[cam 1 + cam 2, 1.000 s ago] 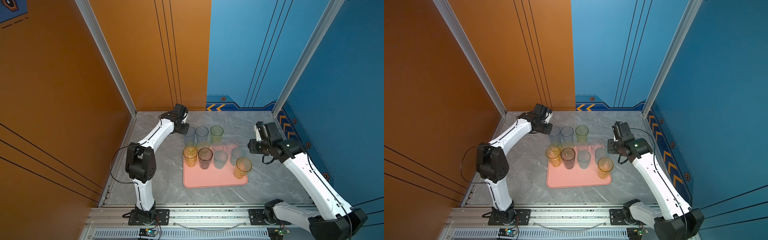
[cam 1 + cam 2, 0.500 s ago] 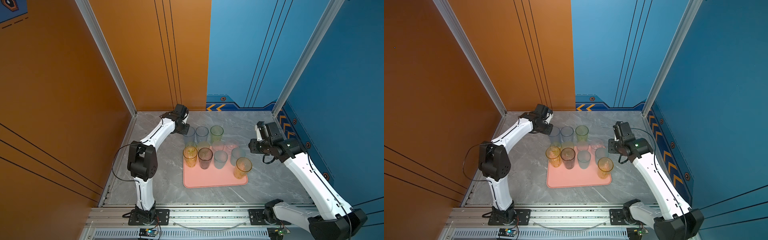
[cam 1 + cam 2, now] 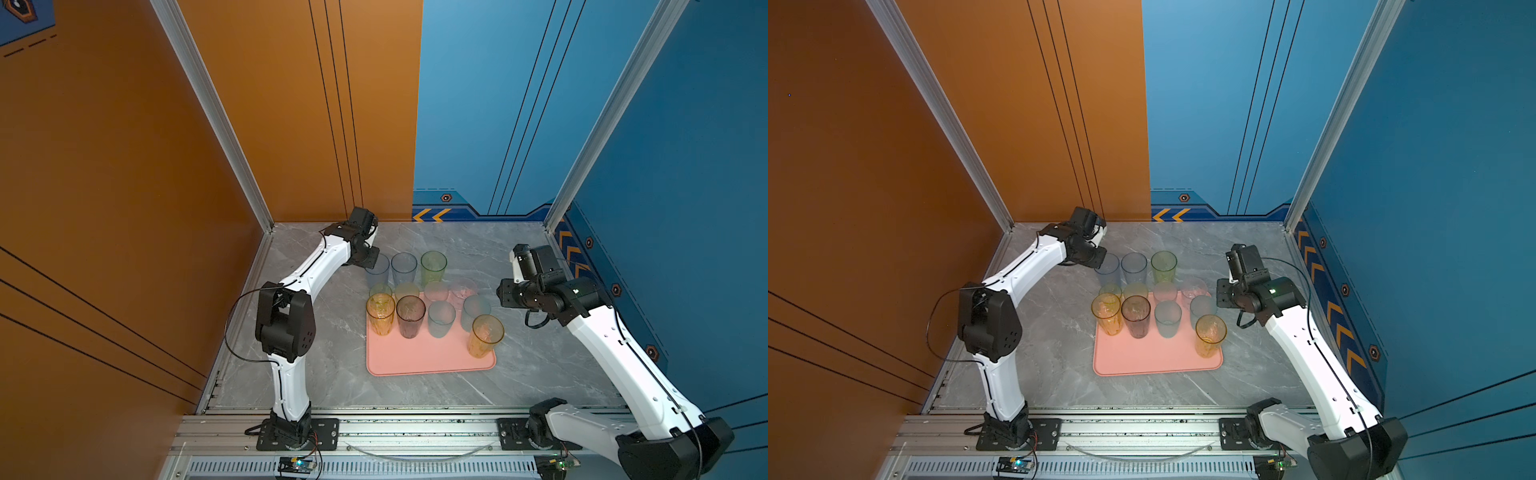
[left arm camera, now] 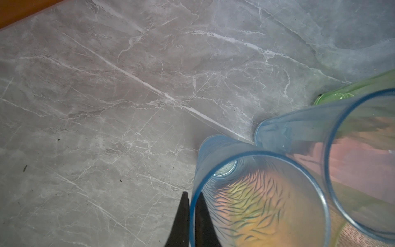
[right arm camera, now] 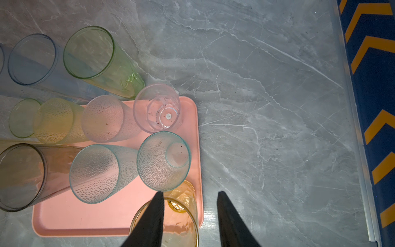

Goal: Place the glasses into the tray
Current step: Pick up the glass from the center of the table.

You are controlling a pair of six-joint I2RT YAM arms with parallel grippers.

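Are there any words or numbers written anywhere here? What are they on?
No readable words or numbers anywhere.
Orange arrow marks on the back wall: signs, no letters.
Orange chevrons on the side wall: no letters.
Hexagon badge: too small to read.
Glasses and tray: no labels.

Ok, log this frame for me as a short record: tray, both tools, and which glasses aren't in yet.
tray: holds upright tumblers; near-left part bare
left tool: shut on blue tumbler wall, one finger inside, one outside
right tool: open, empty, above tray's right edge by amber tumbler
off tray: blue tumbler, second blue tumbler, green tumbler, upright on table behind tray
unclear: whether the gripped tumbler is lifted
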